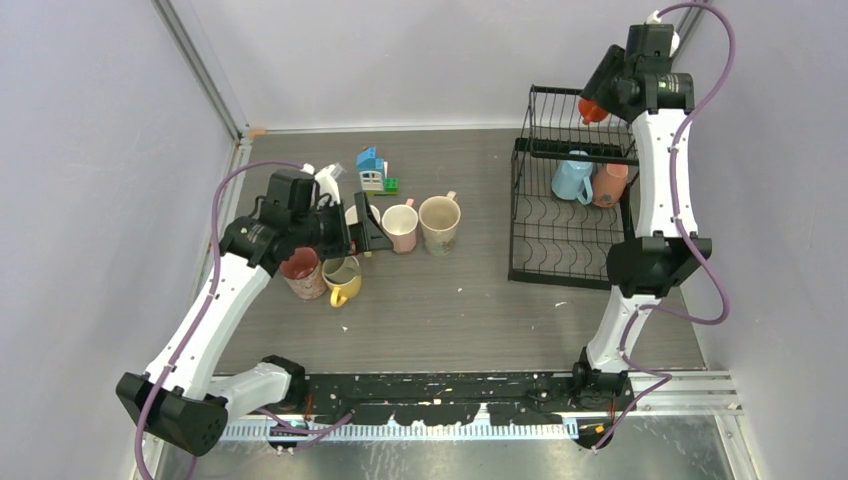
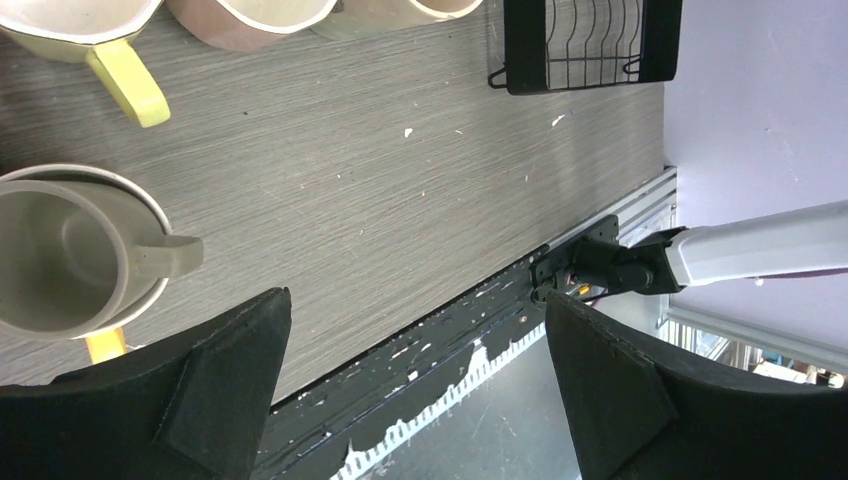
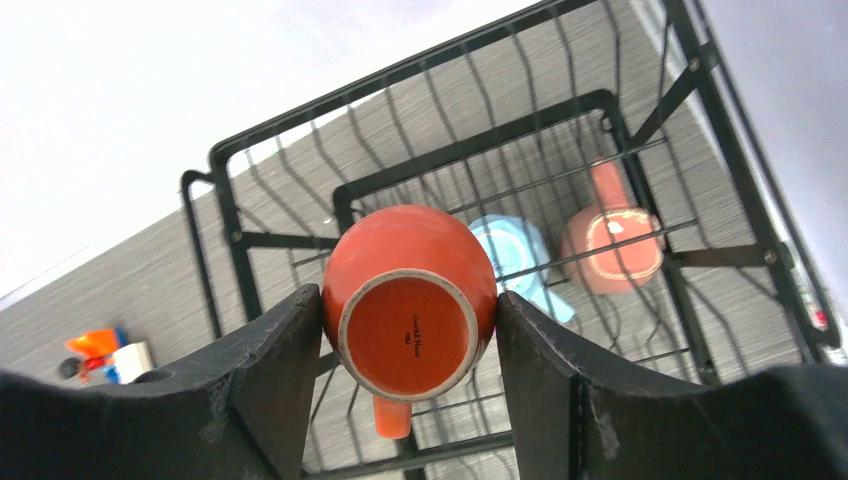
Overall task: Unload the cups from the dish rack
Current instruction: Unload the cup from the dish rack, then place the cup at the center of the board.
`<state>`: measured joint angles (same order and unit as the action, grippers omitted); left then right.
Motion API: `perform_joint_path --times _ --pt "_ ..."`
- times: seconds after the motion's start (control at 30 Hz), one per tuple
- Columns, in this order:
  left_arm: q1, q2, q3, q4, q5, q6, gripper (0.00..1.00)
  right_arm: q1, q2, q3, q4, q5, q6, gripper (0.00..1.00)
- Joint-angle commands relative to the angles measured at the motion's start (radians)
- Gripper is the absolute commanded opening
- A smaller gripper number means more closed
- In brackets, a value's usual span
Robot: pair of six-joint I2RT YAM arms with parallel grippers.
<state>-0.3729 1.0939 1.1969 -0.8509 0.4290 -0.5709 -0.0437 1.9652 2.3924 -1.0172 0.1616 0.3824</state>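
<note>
My right gripper [image 1: 597, 100] is up over the upper shelf of the black wire dish rack [image 1: 560, 235], shut on an orange cup [image 3: 410, 300]. The cup's base faces the wrist camera and its handle points down. Under it in the rack lie a light blue cup [image 3: 520, 255] and a salmon cup [image 3: 612, 245]. My left gripper [image 1: 365, 232] hangs open and empty over the table among unloaded cups: dark red [image 1: 303, 272], yellow [image 1: 343, 280], pink [image 1: 401, 227] and beige [image 1: 440, 222]. A grey cup [image 2: 70, 255] stands left of its fingers [image 2: 200, 390].
A small blue, white and green toy house [image 1: 372, 170] stands behind the cups on the table. A pale wall runs close behind and to the right of the rack. The black base rail [image 1: 450, 395] runs along the near table edge.
</note>
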Motion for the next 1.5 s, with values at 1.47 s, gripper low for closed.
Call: perform_joint_path --times 1.47 --pt "-0.004 -0.126 -0.234 0.718 0.02 -0.242 0.92 0.654 -0.483 -0.978 0.892 -0.576 0.719 0.34"
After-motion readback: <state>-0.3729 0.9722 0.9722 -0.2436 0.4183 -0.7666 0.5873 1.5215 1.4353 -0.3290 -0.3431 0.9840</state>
